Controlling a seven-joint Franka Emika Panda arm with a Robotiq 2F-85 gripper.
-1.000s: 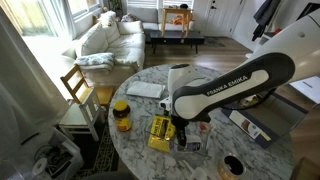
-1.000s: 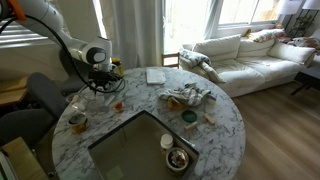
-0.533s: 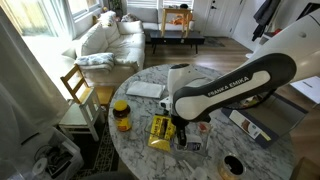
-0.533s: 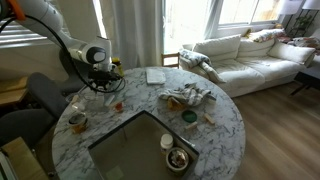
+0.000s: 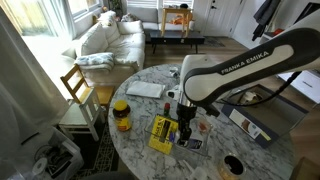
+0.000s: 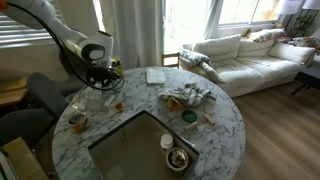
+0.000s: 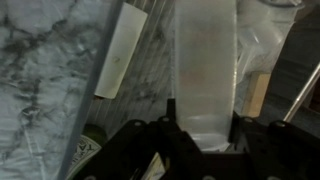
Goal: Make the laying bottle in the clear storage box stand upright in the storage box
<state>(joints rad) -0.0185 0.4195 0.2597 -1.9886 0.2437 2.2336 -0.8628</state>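
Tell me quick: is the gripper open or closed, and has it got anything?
The gripper is closed on the pale bottle, which sits clamped between its fingers in the wrist view.

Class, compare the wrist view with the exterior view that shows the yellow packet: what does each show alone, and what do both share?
Only the wrist view: the pale bottle clearly, clamped in the hand. Only the exterior view: the yellow packet, the dark-lidded jar, the sofa and the whole arm. Both: the hand and the marble table.
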